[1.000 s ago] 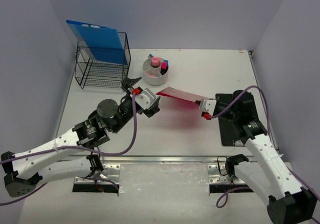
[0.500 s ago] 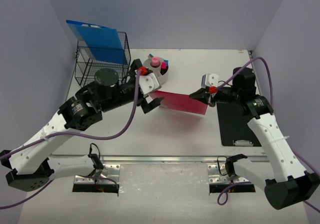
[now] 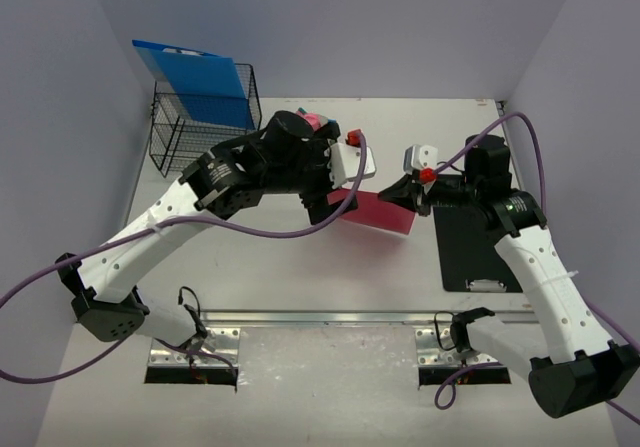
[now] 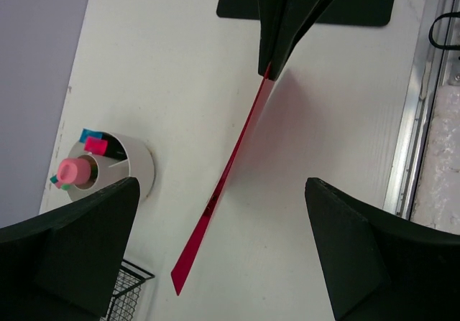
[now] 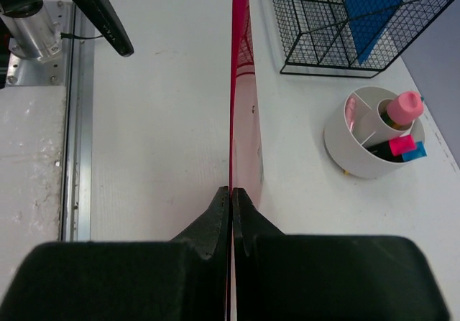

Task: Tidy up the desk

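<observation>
My right hand point(image 5: 231, 192) is clamped on one end of the red folder point(image 5: 241, 120), on edge over the worktop point(image 5: 165, 120) beside the pen cup point(image 4: 133, 166). Its long axis points into my wide-open left hand point(image 4: 223, 184).

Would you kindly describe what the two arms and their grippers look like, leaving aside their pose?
Both arms have white shells with black joint housings: the left arm and right arm. A purple cable loops along each. The left gripper and right gripper have matte black wedge-shaped fingers, with a small red part by each wrist.
</observation>
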You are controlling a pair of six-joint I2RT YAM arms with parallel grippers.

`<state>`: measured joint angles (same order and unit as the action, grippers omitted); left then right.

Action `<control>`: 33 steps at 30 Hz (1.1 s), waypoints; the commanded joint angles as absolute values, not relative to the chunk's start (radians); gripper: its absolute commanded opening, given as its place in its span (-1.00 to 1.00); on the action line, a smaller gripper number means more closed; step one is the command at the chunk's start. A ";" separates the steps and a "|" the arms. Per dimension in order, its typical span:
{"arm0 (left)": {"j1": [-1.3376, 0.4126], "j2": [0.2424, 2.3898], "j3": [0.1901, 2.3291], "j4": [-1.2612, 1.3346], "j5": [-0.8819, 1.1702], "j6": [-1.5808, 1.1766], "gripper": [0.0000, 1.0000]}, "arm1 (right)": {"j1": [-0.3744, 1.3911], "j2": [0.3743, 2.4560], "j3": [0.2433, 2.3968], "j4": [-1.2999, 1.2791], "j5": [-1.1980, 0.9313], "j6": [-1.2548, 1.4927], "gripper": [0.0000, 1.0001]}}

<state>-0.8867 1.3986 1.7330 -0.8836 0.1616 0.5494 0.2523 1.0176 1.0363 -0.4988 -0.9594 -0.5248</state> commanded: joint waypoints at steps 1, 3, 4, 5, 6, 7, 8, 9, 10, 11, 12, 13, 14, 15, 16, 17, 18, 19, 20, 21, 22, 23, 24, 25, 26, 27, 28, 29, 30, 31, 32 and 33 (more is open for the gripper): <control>-0.872 1.360 1.709 -0.813 0.135 0.498 0.93 | 0.256 1.002 1.053 -0.462 -0.970 -0.472 -1.00; -0.859 1.310 1.640 -0.700 0.045 0.376 0.86 | 0.256 0.988 1.028 -0.449 -0.946 -0.431 -1.00; -0.858 1.292 1.617 -0.674 0.011 0.333 0.84 | 0.256 0.981 1.016 -0.443 -0.937 -0.416 -1.00; -0.858 1.279 1.596 -0.660 -0.019 0.294 0.83 | 0.256 0.974 1.004 -0.439 -0.929 -0.402 -1.00; -0.857 1.269 1.582 -0.651 -0.041 0.269 0.82 | 0.256 0.969 0.995 -0.435 -0.922 -0.390 -1.00; -0.857 1.264 1.579 -0.651 -0.049 0.263 0.82 | 0.256 0.968 0.990 -0.433 -0.918 -0.381 -1.00; -0.857 1.260 1.576 -0.652 -0.058 0.258 0.82 | 0.256 0.966 0.985 -0.431 -0.915 -0.372 -1.00; -0.857 1.261 1.581 -0.650 -0.109 0.242 0.80 | 0.256 0.968 0.985 -0.430 -0.908 -0.342 -1.00; -0.857 1.263 1.590 -0.652 -0.127 0.227 0.79 | 0.256 0.973 0.986 -0.430 -0.899 -0.333 -1.00; -0.855 1.263 1.599 -0.657 -0.146 0.208 0.79 | 0.256 0.977 0.988 -0.427 -0.885 -0.312 -1.00; -0.851 1.260 1.609 -0.664 -0.158 0.181 0.78 | 0.256 0.979 0.990 -0.419 -0.865 -0.276 -1.00; -0.846 1.256 1.618 -0.669 -0.157 0.145 0.75 | 0.256 0.979 0.988 -0.406 -0.845 -0.243 -1.00; -0.842 1.246 1.618 -0.665 -0.178 0.078 0.60 | 0.256 0.975 0.981 -0.386 -0.818 -0.198 -1.00; -0.838 1.235 1.604 -0.659 -0.214 -0.022 0.42 | 0.257 0.964 0.963 -0.354 -0.782 -0.139 -1.00; -0.833 1.230 1.591 -0.668 -0.230 -0.103 0.37 | 0.258 0.951 0.942 -0.318 -0.754 -0.093 -1.00; -0.829 1.229 1.590 -0.696 -0.228 -0.113 0.38 | 0.258 0.949 0.939 -0.292 -0.746 -0.085 -1.00; -0.823 1.228 1.583 -0.734 -0.211 -0.177 0.43 | 0.258 0.932 0.915 -0.263 -0.698 -0.033 -1.00; -0.814 1.227 1.572 -0.764 -0.183 -0.228 0.51 | 0.259 0.921 0.901 -0.240 -0.655 0.008 -1.00; -0.802 1.226 1.560 -0.784 -0.151 -0.266 0.61 | 0.262 0.917 0.895 -0.223 -0.620 0.034 -1.00; -0.791 1.226 1.557 -0.793 -0.136 -0.292 0.72 | 0.264 0.914 0.894 -0.211 -0.596 0.046 -1.00; -0.773 1.228 1.558 -0.797 -0.123 -0.328 0.83 | 0.266 0.913 0.895 -0.199 -0.574 0.056 -1.00; -0.731 1.235 1.569 -0.811 -0.095 -0.381 0.94 | 0.267 0.910 0.896 -0.178 -0.554 0.067 -1.00; -0.693 1.248 1.581 -0.820 -0.037 -0.407 0.94 | 0.267 0.905 0.898 -0.163 -0.541 0.077 -1.00; -0.666 1.257 1.588 -0.827 0.018 -0.451 0.85 | 0.268 0.899 0.898 -0.151 -0.529 0.086 -1.00; -0.645 1.265 1.590 -0.831 0.081 -0.492 0.63 | 0.270 0.893 0.899 -0.144 -0.521 0.091 -1.00; -0.618 1.274 1.591 -0.830 0.131 -0.518 0.49 | 0.273 0.887 0.902 -0.143 -0.505 0.091 -1.00; -0.598 1.282 1.591 -0.826 0.163 -0.543 0.46 | 0.276 0.882 0.905 -0.144 -0.491 0.091 -1.00; -0.582 1.290 1.590 -0.818 0.211 -0.586 0.50 | 0.283 0.879 0.910 -0.150 -0.470 0.090 -1.00; -0.546 1.302 1.589 -0.805 0.280 -0.645 0.61 | 0.293 0.873 0.916 -0.165 -0.422 0.088 -1.00; -0.533 1.311 1.589 -0.789 0.375 -0.671 0.76 | 0.306 0.869 0.919 -0.174 -0.399 0.083 -1.00; -0.524 1.321 1.589 -0.770 0.422 -0.703 0.85 | 0.315 0.866 0.917 -0.184 -0.375 0.080 -1.00; -0.517 1.333 1.588 -0.736 0.481 -0.751 0.88 | 0.332 0.859 0.911 -0.197 -0.336 0.074 -1.00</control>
